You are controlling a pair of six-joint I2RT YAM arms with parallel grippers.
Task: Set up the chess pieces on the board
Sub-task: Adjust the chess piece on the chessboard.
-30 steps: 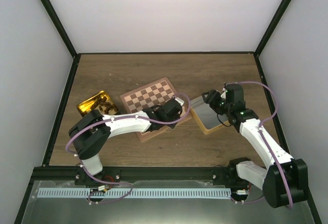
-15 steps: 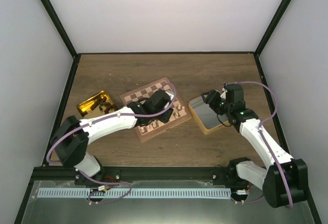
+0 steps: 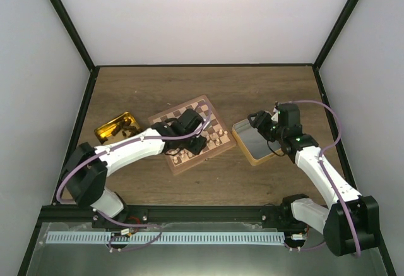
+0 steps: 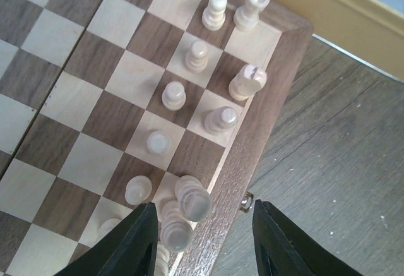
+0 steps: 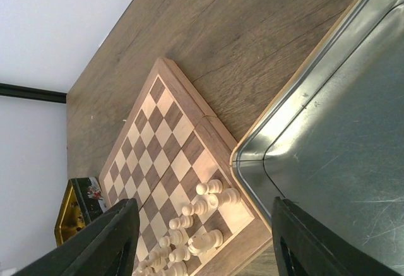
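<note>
The chess pieces (image 4: 174, 95), all pale, stand in 2 rows along one edge of the board (image 4: 82, 93). Our left gripper (image 4: 203, 228) hovers over them, jaws apart and empty; our right gripper (image 5: 202, 238) gapes above the silver tin (image 5: 353, 131). Next, we judge, comes the dark side, likely from the gold tin (image 3: 115, 127).

The top camera looks down from behind; both wrist cameras share the board (image 4: 95, 99) corner, the left much nearer.
</note>
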